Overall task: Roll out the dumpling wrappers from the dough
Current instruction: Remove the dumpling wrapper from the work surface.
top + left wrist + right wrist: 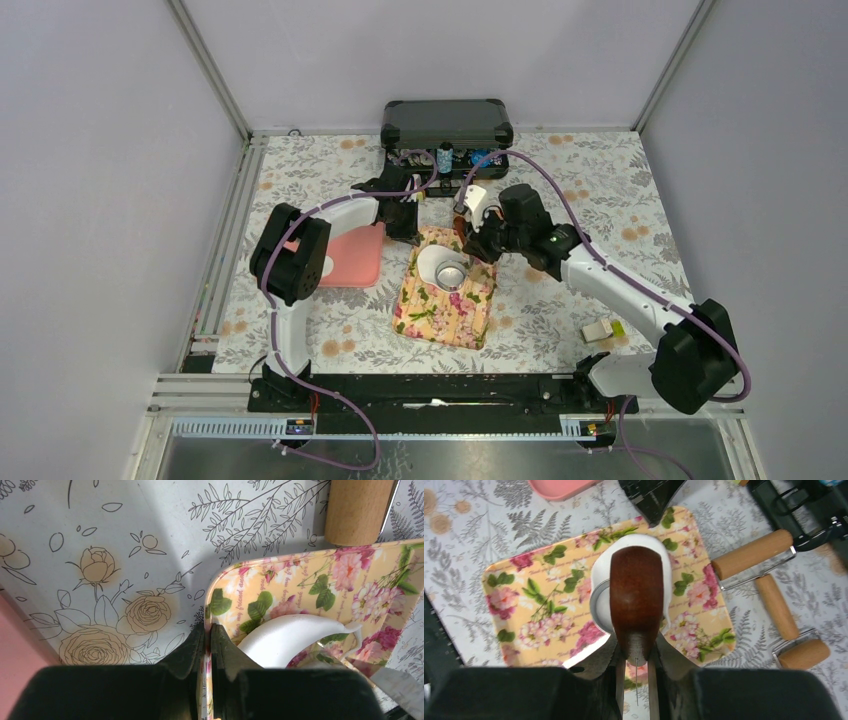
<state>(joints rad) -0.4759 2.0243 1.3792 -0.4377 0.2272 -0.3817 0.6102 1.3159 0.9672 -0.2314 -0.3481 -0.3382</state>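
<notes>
A flat white dumpling wrapper (433, 260) (639, 544) (295, 636) lies on the flowered tray (440, 312) (529, 600), with a round silver tin (452, 274) (599, 605) resting on it. My left gripper (410, 233) (208, 628) is shut on the tray's far left rim (225, 575). My right gripper (479, 246) (636, 649) is shut on a dark brown wooden handle (636, 595) that points up, with its blade down. A separate lump of dough is on the pink tray.
A pink tray (353, 260) (558, 487) sits left of the flowered tray. Light wooden-handled rollers (751, 555) (776, 605) (357, 510) lie just beyond the flowered tray. A black case (447, 122) stands at the back. A white-and-green block (601, 330) lies at the right.
</notes>
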